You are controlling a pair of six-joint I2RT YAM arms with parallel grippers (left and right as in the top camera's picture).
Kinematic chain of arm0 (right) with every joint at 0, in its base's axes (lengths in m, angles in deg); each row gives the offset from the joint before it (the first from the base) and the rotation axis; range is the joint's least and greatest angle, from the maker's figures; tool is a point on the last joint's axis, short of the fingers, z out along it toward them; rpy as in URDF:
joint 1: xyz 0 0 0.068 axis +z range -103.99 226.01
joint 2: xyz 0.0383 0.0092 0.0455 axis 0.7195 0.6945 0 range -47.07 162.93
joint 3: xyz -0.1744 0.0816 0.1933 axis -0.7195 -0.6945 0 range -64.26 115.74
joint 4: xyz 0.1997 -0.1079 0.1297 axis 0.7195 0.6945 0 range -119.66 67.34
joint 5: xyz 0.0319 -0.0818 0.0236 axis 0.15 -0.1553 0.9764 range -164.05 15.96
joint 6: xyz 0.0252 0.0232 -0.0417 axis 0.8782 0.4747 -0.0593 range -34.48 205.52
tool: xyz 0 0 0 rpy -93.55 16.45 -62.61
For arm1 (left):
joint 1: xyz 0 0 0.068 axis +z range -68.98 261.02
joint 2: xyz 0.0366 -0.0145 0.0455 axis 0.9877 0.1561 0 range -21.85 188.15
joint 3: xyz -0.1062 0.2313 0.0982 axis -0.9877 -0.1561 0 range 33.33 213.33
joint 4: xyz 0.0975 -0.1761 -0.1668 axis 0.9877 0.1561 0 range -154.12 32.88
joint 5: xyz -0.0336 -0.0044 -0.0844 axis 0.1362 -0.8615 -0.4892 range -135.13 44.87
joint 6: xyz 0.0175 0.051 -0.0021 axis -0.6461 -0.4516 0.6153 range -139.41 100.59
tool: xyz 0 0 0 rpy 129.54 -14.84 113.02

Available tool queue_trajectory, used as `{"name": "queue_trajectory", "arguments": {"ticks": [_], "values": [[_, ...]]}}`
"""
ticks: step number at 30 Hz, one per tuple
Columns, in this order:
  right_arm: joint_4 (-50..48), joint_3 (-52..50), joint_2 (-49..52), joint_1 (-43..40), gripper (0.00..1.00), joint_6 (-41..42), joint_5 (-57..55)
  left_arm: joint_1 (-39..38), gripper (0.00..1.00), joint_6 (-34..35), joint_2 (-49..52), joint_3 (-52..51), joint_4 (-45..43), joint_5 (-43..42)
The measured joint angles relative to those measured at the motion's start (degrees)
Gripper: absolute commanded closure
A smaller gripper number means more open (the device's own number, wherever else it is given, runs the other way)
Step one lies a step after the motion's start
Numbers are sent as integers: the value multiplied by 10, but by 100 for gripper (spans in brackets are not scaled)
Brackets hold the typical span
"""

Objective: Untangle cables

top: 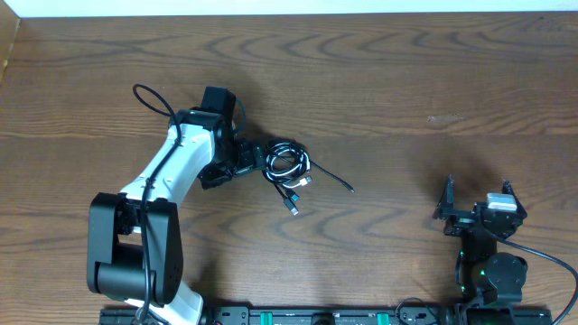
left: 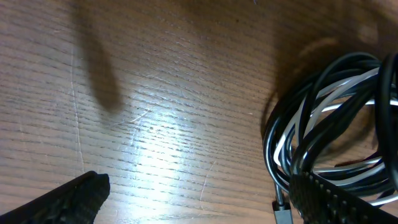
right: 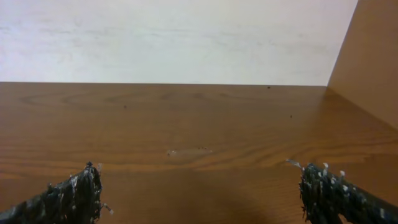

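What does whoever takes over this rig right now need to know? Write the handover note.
Left gripper: open, low over the table. One of its fingers is at the edge of the cables; nothing gripped.
Right gripper: open, empty, near its own base, far from the cables.
Cables: black and white cords coiled together in one bundle mid-table, with a black end trailing to the right.
Done: nothing separated.
Left: grip one cord, draw it out of the coil, lay it apart, then do the same for the others.
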State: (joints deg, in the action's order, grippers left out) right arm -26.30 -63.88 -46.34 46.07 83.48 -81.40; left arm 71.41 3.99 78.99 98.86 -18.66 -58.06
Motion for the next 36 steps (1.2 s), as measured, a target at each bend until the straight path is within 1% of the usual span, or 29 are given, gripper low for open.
{"name": "queue_trajectory", "arguments": {"ticks": [19,27,32,34,36], "values": [[0,0,0,0,1,0,0,0,2,0,0,0,0,0],[0,0,0,0,1,0,0,0,2,-17,0,0,0,54],[0,0,0,0,1,0,0,0,2,-23,0,0,-1,64],[0,0,0,0,1,0,0,0,2,-23,0,0,-12,66],[0,0,0,0,1,0,0,0,2,-23,0,0,-47,69]]}}
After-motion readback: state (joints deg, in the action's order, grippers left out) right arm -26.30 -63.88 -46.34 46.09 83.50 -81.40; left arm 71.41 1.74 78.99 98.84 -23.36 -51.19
